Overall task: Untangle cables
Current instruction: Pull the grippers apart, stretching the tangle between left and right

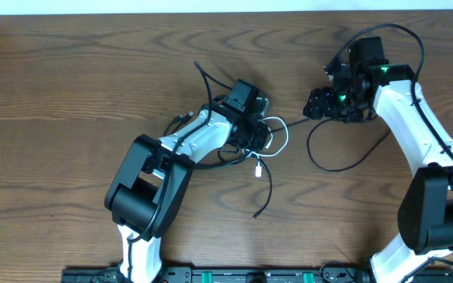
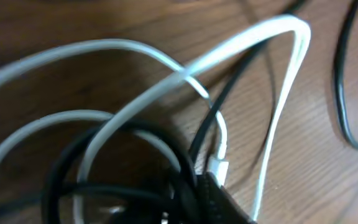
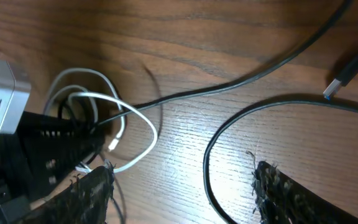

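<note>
The cables (image 2: 289, 25) are light and limp; the left hand (image 1: 252, 137) pinches their knot; the open right hand (image 3: 182, 174) should take the plug end (image 3: 344, 78).

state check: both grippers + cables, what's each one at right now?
left gripper: shut, in among the bunched cords
right gripper: open, empty
white cable: looped, tangled with the black ones
black cables: tangled at the left gripper; one strand runs out across the table, one lies in a loose loop below the right gripper
</note>
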